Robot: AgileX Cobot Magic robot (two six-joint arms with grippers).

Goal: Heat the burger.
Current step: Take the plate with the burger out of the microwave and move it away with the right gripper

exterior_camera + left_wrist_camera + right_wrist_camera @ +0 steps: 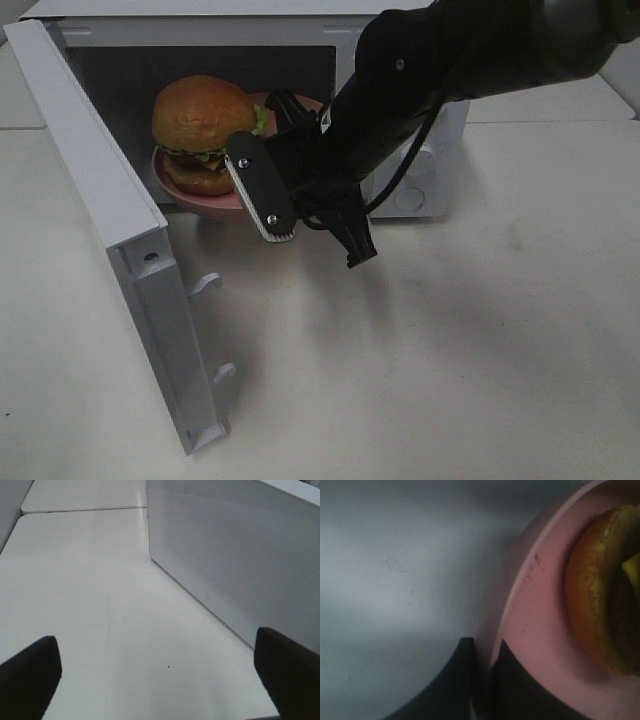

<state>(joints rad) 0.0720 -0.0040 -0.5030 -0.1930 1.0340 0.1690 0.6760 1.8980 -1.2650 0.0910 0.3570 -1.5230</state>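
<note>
Claw (485, 680) hides plate (530, 630) rim.

Burger (203, 122) on plate (200, 196) in microwave (420, 160) — door (110, 240) at left.

White table (450, 350): matte, smooth, seam line visible far side in left wrist view. White microwave (420, 190) sits directly on it toward rear, door (120, 250) swung open wide to left, lower edge just above tabletop. Arm shadow falls across surface in front of microwave. Tiny dark speck (168, 667) on tabletop.
</note>
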